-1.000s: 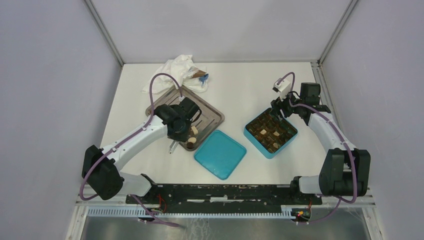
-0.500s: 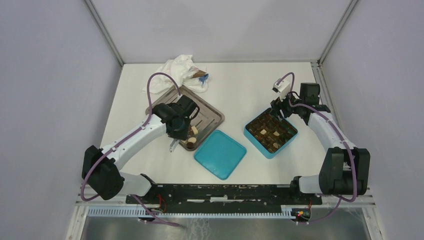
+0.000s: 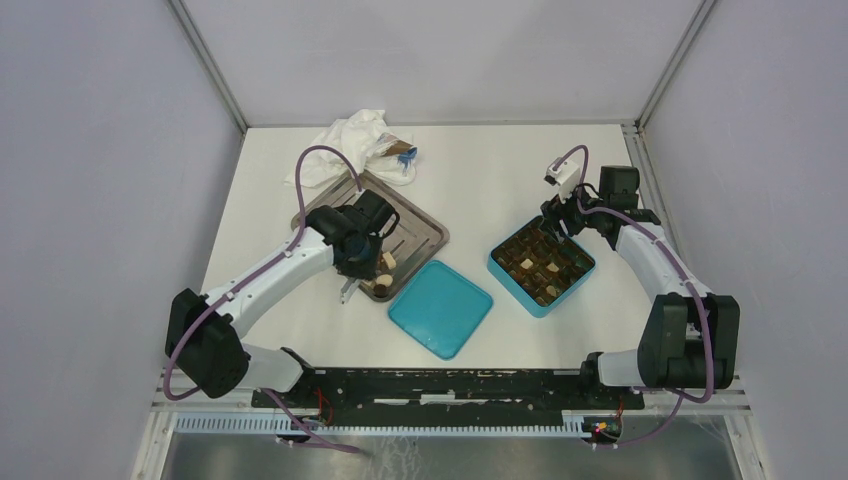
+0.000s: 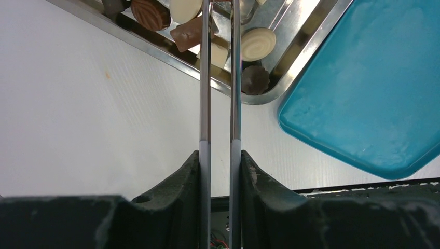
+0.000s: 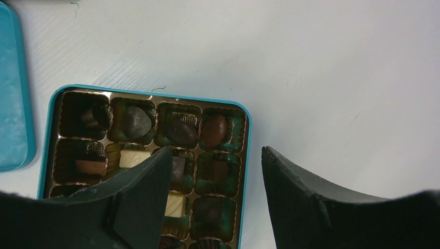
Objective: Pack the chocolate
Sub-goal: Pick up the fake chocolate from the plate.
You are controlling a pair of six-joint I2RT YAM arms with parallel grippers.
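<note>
White table (image 3: 480,170), metal tray (image 3: 425,232), ridged chocolates (image 4: 150,13)

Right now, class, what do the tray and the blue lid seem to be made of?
Tray: metal, likely steel, polished; it mirrors the chocolates and glints along its rim. Lid: unclear, painted tin or plastic; teal, matt and faintly mottled, with rounded corners.

Centre left, the left gripper (image 3: 368,262) hangs over chocolates (image 3: 386,262) on a metal tray (image 3: 425,235); a teal lid (image 3: 440,308) lies between the tray and the open box (image 3: 515,290).
</note>
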